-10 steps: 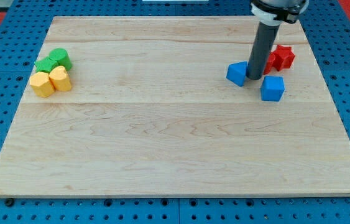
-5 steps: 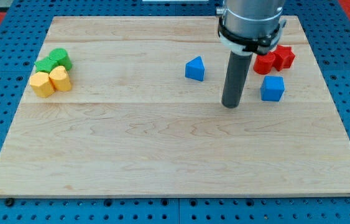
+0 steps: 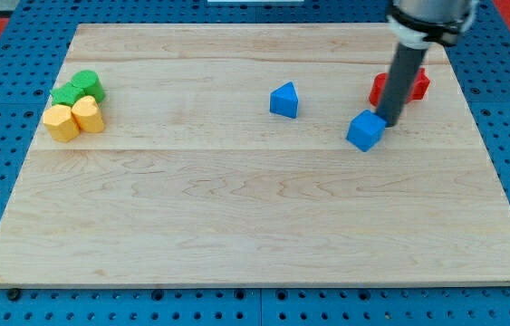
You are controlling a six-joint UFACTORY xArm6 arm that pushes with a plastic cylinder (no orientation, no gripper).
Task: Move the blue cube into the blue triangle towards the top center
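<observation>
Camera view, tip: my tip (image 3: 389, 124) stood against the view's right edge of the blue cube (image 3: 366, 130), touching or very nearly touching it.
Camera view, jaws: the arm ended in a plain dark rod, so there were no jaws to be open, closed or gripping anything.
Camera view, blue cube: it sat on the wooden board (image 3: 236, 226), right of centre, turned so a corner faced the view's bottom.
Camera view, blue triangle: the blue triangle (image 3: 283, 100) lay to the view's upper left of the cube, near the top centre and clearly apart from it.
Camera view, red blocks: two red blocks (image 3: 381, 91) sat behind the rod near the view's top right; their shapes were partly hidden.
Camera view, far cluster: two green blocks (image 3: 78, 88) and two yellow blocks (image 3: 73, 119) were huddled at the view's left edge, well apart from the work.
Progress, done: the tip looked set on the proper side for a push toward the view's left.
Progress, left: the cube had not met the triangle; by my judgement, part of the gap remained to be closed.
Writing: no brand, label or lettering could be read.
</observation>
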